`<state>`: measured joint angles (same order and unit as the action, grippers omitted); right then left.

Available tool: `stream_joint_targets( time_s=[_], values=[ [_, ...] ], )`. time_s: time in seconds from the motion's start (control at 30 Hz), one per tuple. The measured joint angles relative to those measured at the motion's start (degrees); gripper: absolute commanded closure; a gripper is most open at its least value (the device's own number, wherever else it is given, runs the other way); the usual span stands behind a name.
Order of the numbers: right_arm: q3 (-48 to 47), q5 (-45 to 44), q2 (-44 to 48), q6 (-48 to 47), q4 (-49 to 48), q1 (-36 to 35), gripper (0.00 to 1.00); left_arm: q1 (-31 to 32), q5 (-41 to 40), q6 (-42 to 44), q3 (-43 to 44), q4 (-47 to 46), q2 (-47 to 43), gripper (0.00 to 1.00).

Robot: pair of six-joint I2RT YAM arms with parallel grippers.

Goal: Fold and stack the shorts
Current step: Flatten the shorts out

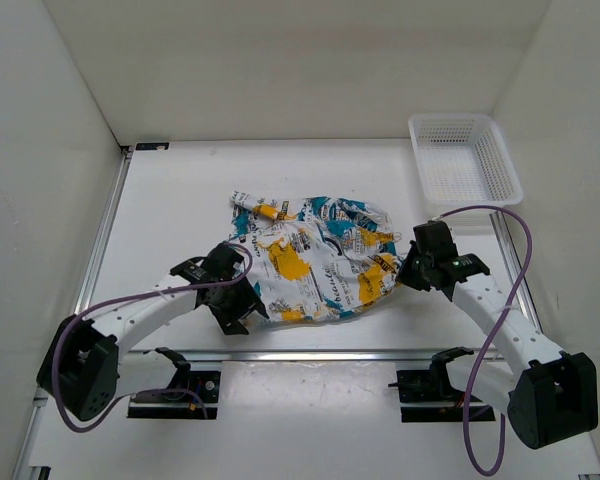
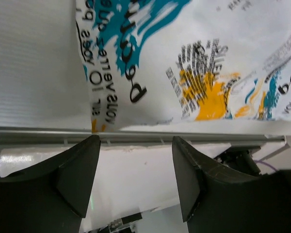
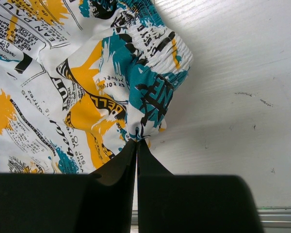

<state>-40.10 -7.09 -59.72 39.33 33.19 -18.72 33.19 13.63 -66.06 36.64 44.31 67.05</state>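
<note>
The shorts [image 1: 315,255] are pinched at 3 o'clock by the right gripper [image 3: 137,142]; the left gripper [image 2: 136,143] is held spread at 8 o'clock.

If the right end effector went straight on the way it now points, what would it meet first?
The shorts: the right end effector is shut on their gathered waistband, so it would push into that fabric at once.

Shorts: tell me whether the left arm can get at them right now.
Probably yes: the left gripper is open at the near edge of the shorts, with nothing in between.
</note>
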Motion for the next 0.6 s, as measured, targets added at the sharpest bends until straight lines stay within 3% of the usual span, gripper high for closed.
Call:
stream_joint_targets(
  time_s=[0.4,0.53,0.6],
  values=[
    [0.0,-0.02,0.0,-0.33,0.07,0.0,1.0,0.0,-5.38,-1.51,-0.61,-3.67,8.33,0.49],
    [0.0,-0.07,0.0,-0.35,0.09,0.0,1.0,-0.02,-6.38,-1.33,-0.11,-4.0,11.17,0.61],
    [0.0,-0.07,0.0,-0.42,0.09,0.0,0.97,0.0,-7.19,-1.16,0.31,-4.24,11.41,0.75]
  ],
)
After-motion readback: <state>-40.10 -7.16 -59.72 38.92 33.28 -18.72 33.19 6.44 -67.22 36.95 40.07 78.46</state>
